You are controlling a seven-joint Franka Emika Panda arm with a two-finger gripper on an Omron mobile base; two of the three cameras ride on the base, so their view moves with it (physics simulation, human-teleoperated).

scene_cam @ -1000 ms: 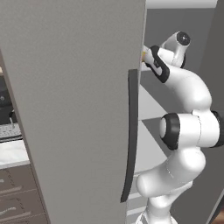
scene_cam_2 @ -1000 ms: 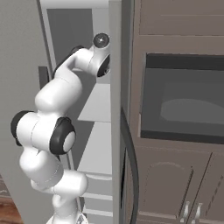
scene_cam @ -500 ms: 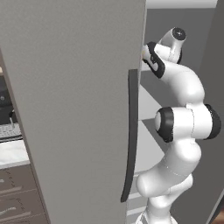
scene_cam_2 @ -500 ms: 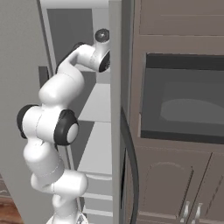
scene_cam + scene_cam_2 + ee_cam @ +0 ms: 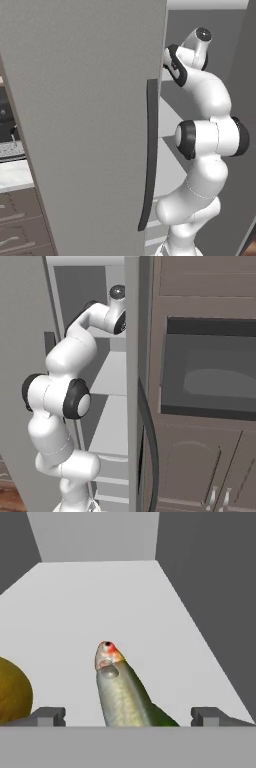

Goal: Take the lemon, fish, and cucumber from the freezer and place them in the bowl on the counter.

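While my arm reaches past the open grey door of the freezer (image 5: 90, 125), my base views give me pale shelves, a built-in oven (image 5: 210, 371) and brown cupboards. My hand view adds the fish (image 5: 122, 692) lying on a white shelf (image 5: 100, 602) between the wide-open claw (image 5: 129, 716) tips, lemon (image 5: 12, 694) at left.
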